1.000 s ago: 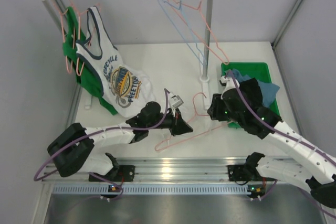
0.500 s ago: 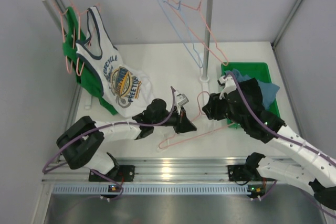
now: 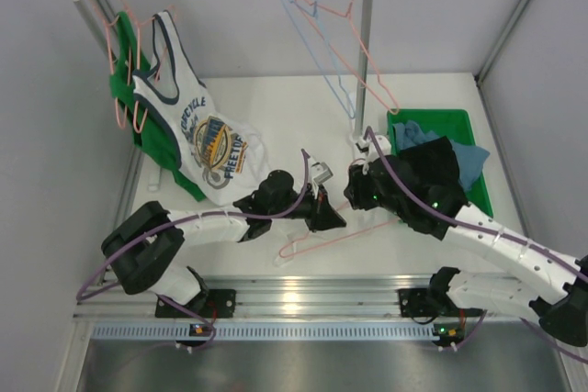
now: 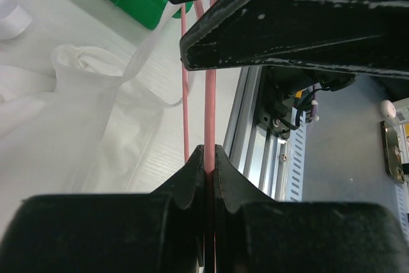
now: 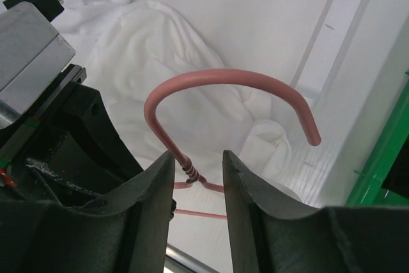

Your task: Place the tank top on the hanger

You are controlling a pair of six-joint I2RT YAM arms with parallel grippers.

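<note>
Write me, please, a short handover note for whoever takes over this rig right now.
Left gripper: shut on the hanger, pinching its pink wire.
Right gripper: open, with a finger on either side of the hanger's neck just below the hook, not clamped.
The tank top hangs from the hanger by its straps, its lower part on the table; neither gripper has it.
Done: the hanger is in hand, over the garment.
Left: pass the hanger to the right gripper and hang it up; the tank top's straps are already on the wire.
</note>
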